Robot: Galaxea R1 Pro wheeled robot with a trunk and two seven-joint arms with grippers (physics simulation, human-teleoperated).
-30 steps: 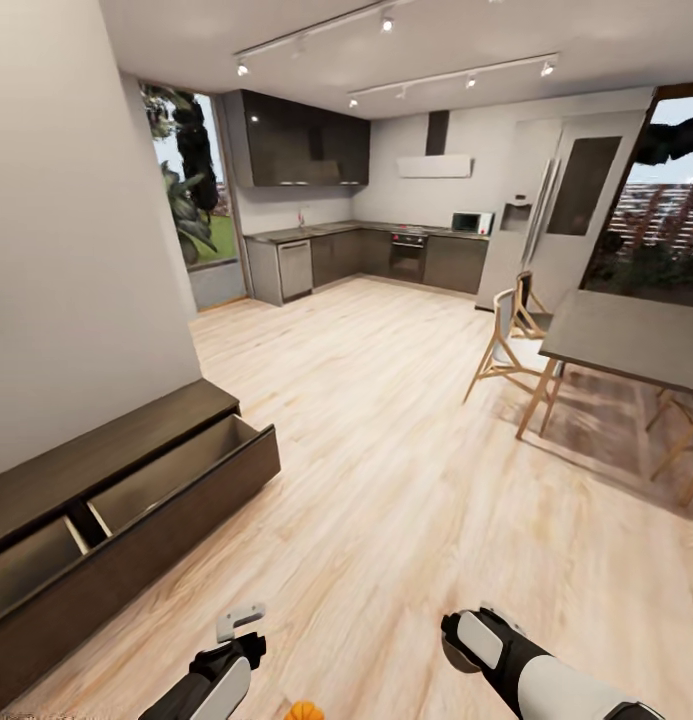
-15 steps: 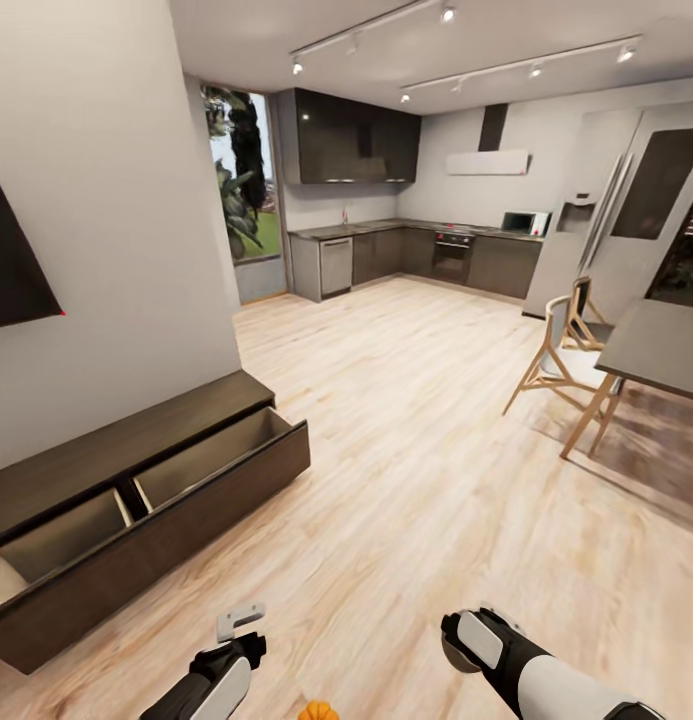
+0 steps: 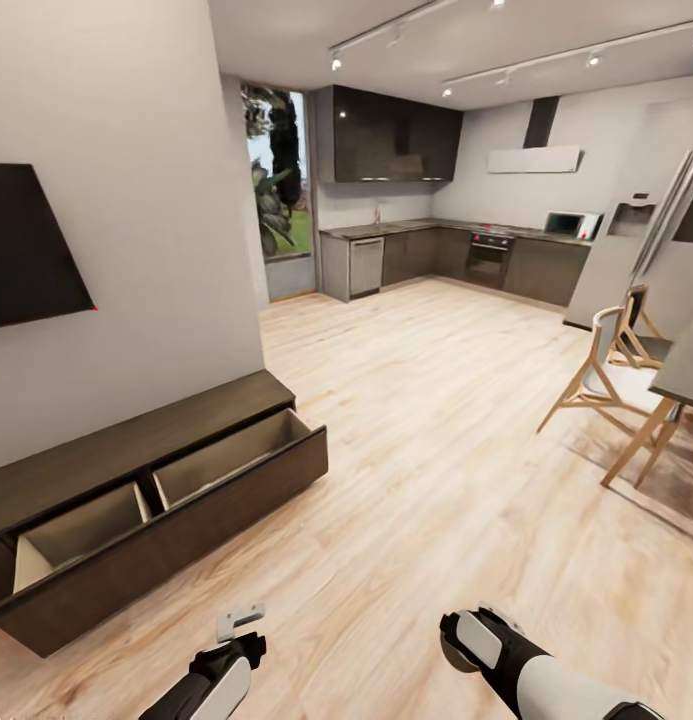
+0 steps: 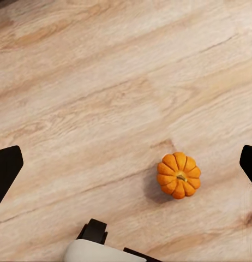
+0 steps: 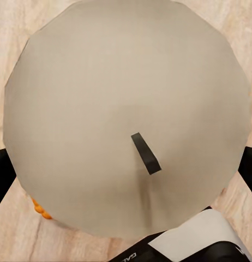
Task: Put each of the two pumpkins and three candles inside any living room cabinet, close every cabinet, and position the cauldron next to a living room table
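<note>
Early in the job: drawers open, a pumpkin on the floor, nothing visibly stowed.

The cabinet stands against the wall with two drawers pulled out, and their visible pale insides look bare. One pumpkin sits on the wood floor below the left hand, whose fingers are spread wide with nothing between them. The right hand holds a round beige candle, with a second orange pumpkin edge peeking from under it. Judging from this, stowing both pumpkins and the candles, shutting the drawers and placing the cauldron all remain.
</note>
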